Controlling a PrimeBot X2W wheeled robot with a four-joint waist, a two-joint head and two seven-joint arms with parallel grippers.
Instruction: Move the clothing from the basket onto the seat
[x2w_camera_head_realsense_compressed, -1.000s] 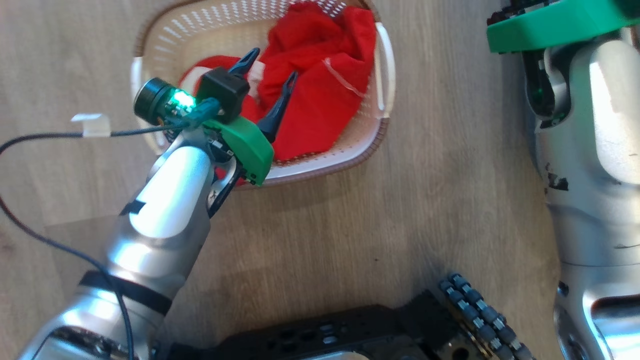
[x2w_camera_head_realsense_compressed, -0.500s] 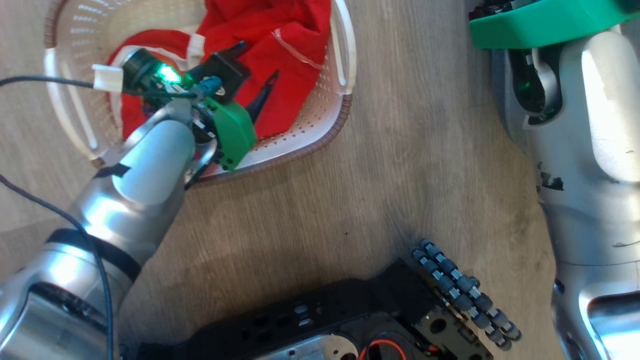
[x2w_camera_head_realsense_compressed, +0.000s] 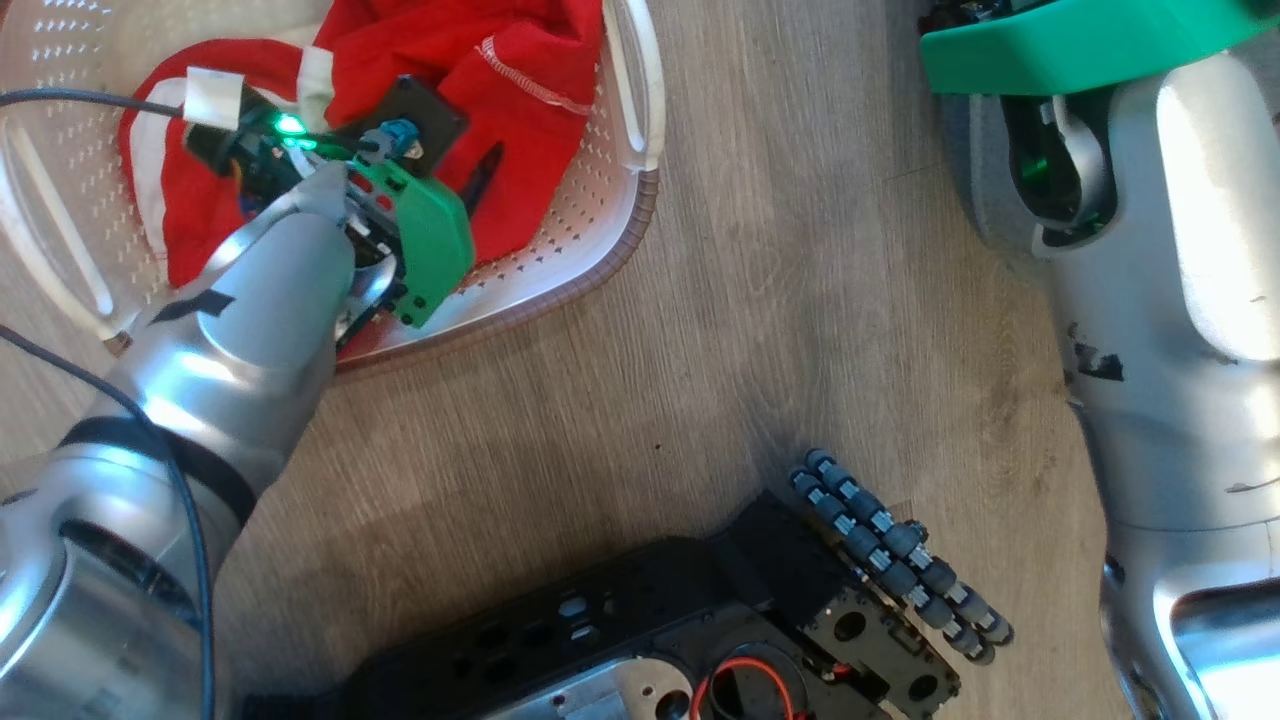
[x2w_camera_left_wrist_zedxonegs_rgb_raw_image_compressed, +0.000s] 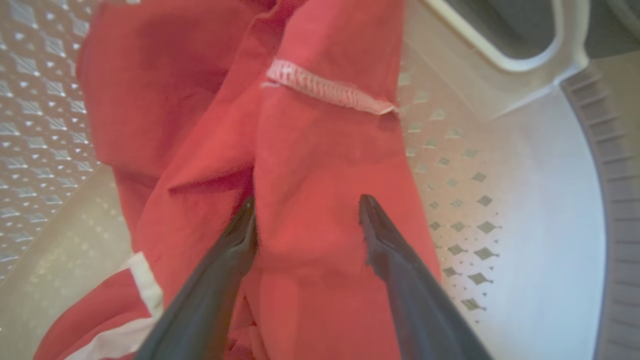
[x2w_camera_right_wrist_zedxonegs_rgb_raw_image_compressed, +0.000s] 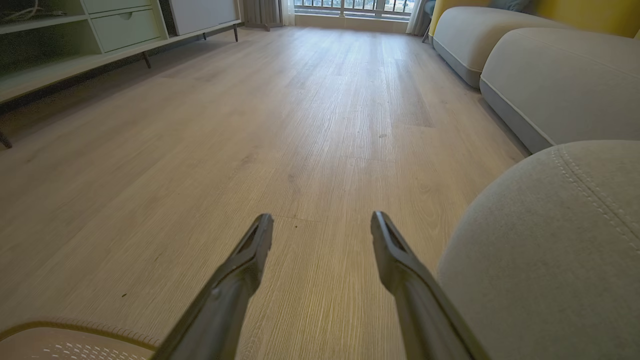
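A pale wood-plank floor (x2w_camera_head_realsense_compressed: 760, 300) carries the cream perforated plastic basket with a brown woven-look rim (x2w_camera_head_realsense_compressed: 606, 272). The crumpled bright red clothing with white piping (x2w_camera_head_realsense_compressed: 520, 60) lies inside it, its long axis slanting from lower left to upper right in the head view. The left gripper (x2w_camera_left_wrist_zedxonegs_rgb_raw_image_compressed: 307, 202) spreads wide astride a red fold, clamping nothing. The right gripper (x2w_camera_right_wrist_zedxonegs_rgb_raw_image_compressed: 321, 218) gapes empty above the floor beside the rounded grey fabric seat (x2w_camera_right_wrist_zedxonegs_rgb_raw_image_compressed: 550, 240).

Pale wood-plank floor (x2w_camera_right_wrist_zedxonegs_rgb_raw_image_compressed: 320, 100), low pale cabinet (x2w_camera_right_wrist_zedxonegs_rgb_raw_image_compressed: 125, 27) — drawers, thin legs, window (x2w_camera_right_wrist_zedxonegs_rgb_raw_image_compressed: 350, 6) beyond
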